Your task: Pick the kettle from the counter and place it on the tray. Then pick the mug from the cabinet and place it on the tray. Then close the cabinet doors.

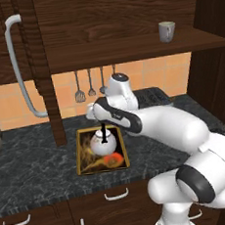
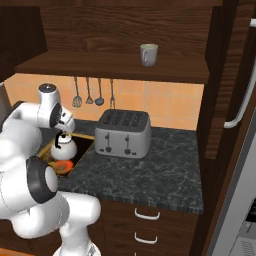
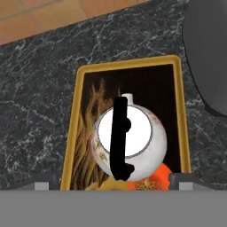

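The white kettle (image 3: 142,146) with its black arched handle stands upright inside the gold-rimmed tray (image 3: 72,133) on the dark marble counter (image 3: 35,97). My gripper (image 3: 113,182) hangs straight above the kettle, open, its fingertips (image 3: 42,185) wide on either side and touching nothing. From the base, the kettle (image 1: 99,144) sits in the tray (image 1: 105,170) under the gripper (image 1: 99,121). The off-white mug (image 1: 167,31) stands on the cabinet shelf (image 1: 127,51), also seen as the mug (image 2: 148,54) high above the kettle (image 2: 64,148).
A grey toaster (image 2: 123,132) stands on the counter just right of the tray. The cabinet doors are swung open: the left one (image 1: 38,68) with its curved bar handle (image 1: 18,65), the right one (image 2: 240,75). Utensils (image 1: 89,85) hang on the tiled wall.
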Tool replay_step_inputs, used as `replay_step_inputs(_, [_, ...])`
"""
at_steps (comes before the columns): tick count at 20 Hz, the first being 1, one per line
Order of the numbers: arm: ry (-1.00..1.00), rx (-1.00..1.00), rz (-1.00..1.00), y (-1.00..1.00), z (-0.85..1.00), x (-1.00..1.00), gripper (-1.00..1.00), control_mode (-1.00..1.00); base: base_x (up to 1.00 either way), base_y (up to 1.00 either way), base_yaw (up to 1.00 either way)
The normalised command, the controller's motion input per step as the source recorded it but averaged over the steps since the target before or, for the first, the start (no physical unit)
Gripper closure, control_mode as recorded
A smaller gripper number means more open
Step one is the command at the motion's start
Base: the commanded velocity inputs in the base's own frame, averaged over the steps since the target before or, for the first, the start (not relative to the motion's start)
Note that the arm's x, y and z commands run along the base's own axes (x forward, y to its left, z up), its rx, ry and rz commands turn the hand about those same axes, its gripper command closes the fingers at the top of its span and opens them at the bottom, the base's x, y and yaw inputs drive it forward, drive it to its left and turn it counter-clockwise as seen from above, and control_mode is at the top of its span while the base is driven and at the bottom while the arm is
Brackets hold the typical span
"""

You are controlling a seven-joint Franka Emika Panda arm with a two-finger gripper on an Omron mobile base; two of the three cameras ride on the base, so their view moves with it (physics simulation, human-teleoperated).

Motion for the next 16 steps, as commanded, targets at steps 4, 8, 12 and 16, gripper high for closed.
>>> replay_step_inputs(4, [-0.07, 0.00, -0.08, -0.72, 0.43, -1.00, -1.00, -1.00, 0.00, 0.00, 0.00])
replay_step_inputs(8, [-0.16, 0.08, -0.12, -0.75, 0.15, -0.86, -1.00, -1.00, 0.00, 0.00, 0.00])
replay_step_inputs(12, [0.00, 0.00, -0.02, -0.03, 0.00, -0.02, -1.00, -1.00, 0.00, 0.00, 0.00])
replay_step_inputs(16, [0.00, -0.05, -0.05, -0.43, 0.74, -0.18, -1.00, -1.00, 0.00, 0.00, 0.00])
